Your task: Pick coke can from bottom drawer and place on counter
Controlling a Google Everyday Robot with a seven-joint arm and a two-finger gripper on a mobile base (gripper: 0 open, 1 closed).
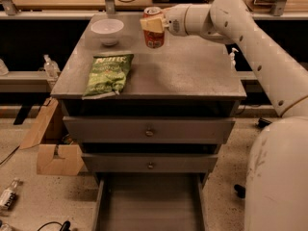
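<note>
Well, the gripper (155, 23) squeezes the coke can (154, 38) between its fingers (149, 24), top middle, over the counter (192, 71), beside the bowl (107, 29).

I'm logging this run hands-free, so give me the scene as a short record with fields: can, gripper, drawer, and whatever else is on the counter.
can: can upright at the back of the counter, just right of the bowl
gripper: gripper reaches in from the right, closed on the can's upper part
can contact: cannot tell if its base rests on the counter or hangs just above it
drawer: drawer at the bottom pulled open, empty inside
other items: bowl back left; bag lying flat front left
</note>
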